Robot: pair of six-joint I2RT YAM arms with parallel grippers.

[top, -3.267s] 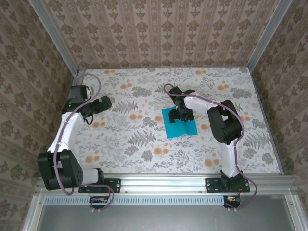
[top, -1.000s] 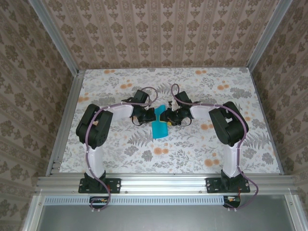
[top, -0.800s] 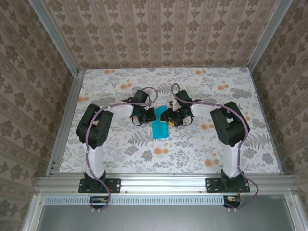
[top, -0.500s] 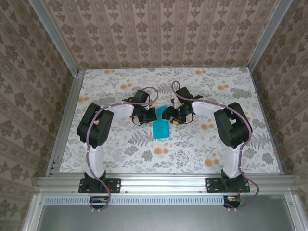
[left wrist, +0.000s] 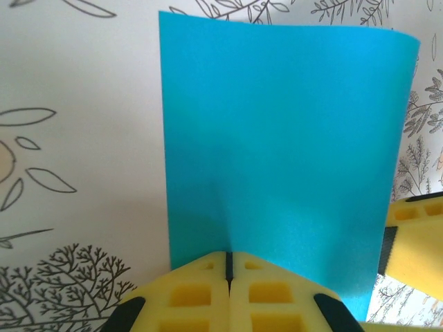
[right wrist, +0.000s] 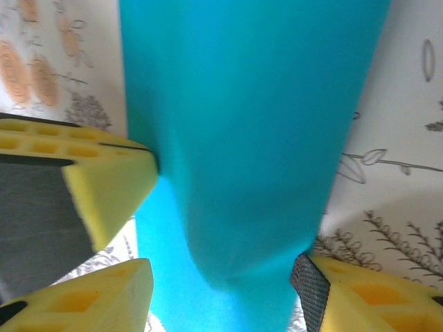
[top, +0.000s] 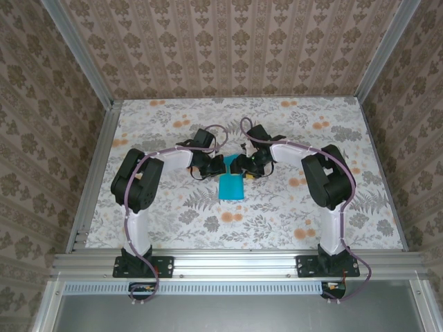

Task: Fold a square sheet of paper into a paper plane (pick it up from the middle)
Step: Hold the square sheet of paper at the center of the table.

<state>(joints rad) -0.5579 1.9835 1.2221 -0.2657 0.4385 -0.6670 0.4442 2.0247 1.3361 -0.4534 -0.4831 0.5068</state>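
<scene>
The square sheet of paper is turquoise-blue and bent over on itself, with a rounded fold, at the middle of the table. My left gripper is shut on the sheet's near edge; its yellow fingers also show in the right wrist view. My right gripper faces it from the other side. It stands open, its jaws apart on either side of the curled paper. One of its fingers shows beside the sheet. The paper plane is out of view.
The floral table is walled by patterned panels and an aluminium frame. Both arms reach inward from their bases and meet at the centre. Free room lies left, right and behind them.
The right gripper's jaws have narrowed and it has shifted slightly toward the left gripper. The sheet has gone from lying flat to bent over on itself. The left gripper has closed.
</scene>
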